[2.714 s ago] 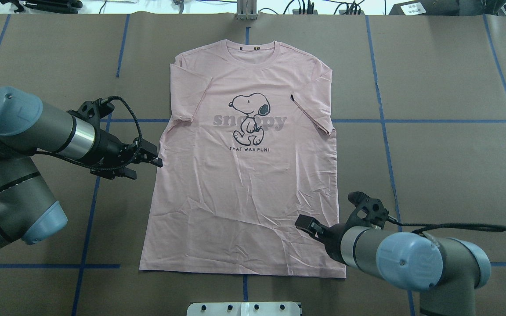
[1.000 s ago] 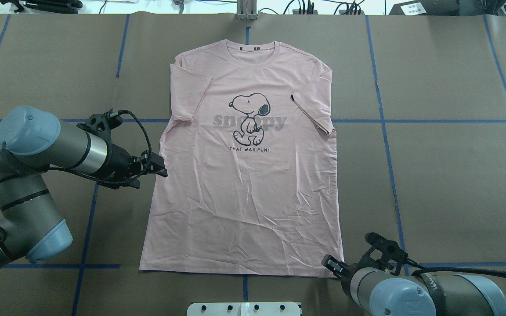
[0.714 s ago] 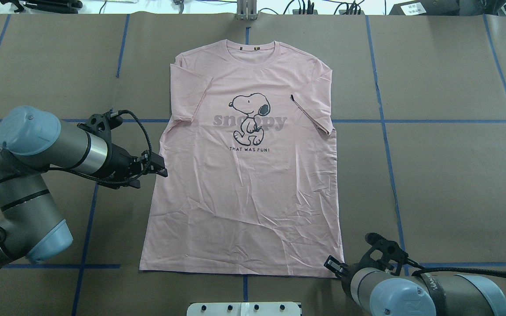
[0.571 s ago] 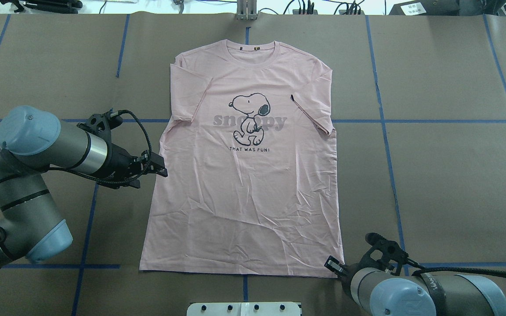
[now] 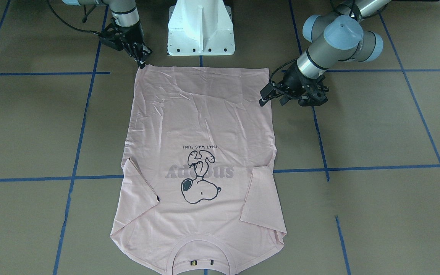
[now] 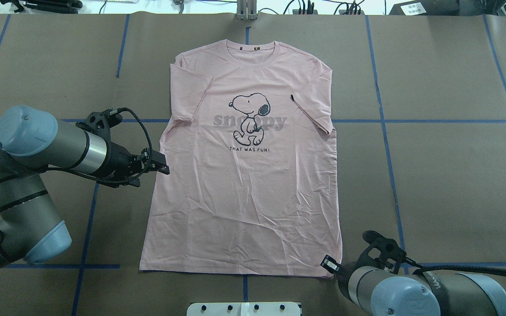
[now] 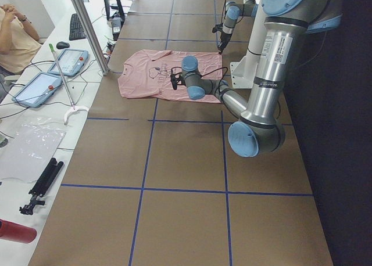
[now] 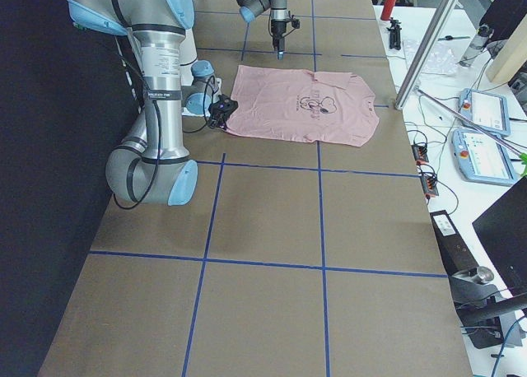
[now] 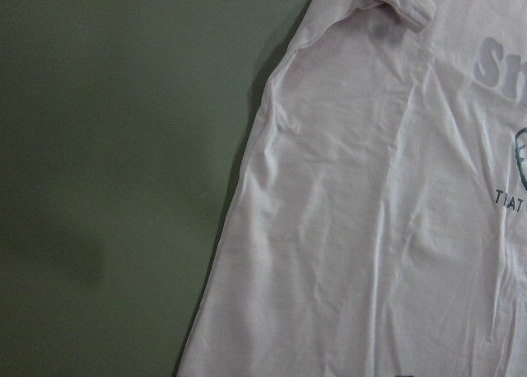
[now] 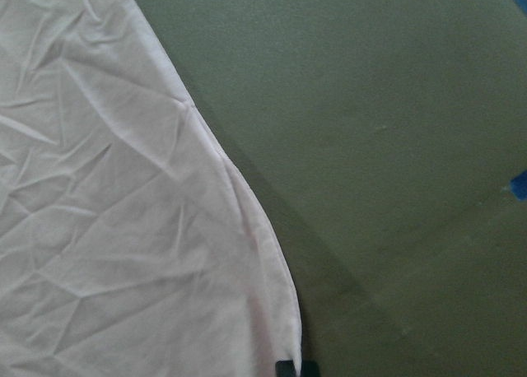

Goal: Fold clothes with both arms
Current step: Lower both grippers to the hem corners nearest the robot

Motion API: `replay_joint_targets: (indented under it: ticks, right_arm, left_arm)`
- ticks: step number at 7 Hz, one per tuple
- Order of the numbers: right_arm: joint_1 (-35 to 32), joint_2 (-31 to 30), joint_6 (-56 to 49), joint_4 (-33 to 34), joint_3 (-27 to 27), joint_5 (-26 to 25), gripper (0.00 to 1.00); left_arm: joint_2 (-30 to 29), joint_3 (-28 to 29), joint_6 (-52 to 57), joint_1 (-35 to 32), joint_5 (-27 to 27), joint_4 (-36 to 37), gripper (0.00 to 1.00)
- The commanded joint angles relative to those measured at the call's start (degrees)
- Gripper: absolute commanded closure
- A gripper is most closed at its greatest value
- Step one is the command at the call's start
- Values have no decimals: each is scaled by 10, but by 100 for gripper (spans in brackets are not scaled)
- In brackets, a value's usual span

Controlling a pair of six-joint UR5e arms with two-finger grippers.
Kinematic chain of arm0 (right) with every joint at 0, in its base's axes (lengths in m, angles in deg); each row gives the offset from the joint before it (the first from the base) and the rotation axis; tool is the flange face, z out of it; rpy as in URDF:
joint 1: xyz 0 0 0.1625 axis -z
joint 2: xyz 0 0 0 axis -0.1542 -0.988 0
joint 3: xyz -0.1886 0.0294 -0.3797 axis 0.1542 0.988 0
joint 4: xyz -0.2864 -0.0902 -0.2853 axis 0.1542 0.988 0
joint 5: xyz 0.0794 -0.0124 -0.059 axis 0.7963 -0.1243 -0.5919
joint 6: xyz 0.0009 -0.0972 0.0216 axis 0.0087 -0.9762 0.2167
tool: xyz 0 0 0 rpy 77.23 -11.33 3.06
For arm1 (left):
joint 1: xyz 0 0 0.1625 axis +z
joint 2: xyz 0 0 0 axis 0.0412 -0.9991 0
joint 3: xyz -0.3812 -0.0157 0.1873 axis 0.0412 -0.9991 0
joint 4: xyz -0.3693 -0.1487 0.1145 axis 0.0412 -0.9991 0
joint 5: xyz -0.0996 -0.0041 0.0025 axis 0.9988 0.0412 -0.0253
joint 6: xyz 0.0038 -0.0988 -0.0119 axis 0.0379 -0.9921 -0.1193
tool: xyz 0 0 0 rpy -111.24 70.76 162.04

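T-shirt flat, right tool at hem corner

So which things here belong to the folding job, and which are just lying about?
Part of the job:
pink Snoopy T-shirt
left gripper
right gripper

Just lying about:
white pedestal base
teach pendants
keyboard
black tripod

Printed on the T-shirt: grey "snoopy" lettering across the dog outline. Dark caption "THAT WAS FUN!" just below the dog. Collar labels too small to read.
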Motion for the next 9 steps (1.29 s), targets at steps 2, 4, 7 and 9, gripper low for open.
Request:
replay_joint_targets:
  ticks: [2,4,7,9]
  right_arm:
    - [-10,-6,1,0,-30,-2,100]
    - [-8,-2,1,-1,-32,-1,100]
    - [-8,-3,0,-1,-32,1,100]
    - [-8,-5,0,-1,-32,1,100]
  left_arm:
    - [3,-73,-74,85,-151,77,9]
    - [62,-118,-132,147,-197,89,9]
    - [84,-170,-170,244,-259,257,10]
    - [91,-169,-183,253,-259,256,13]
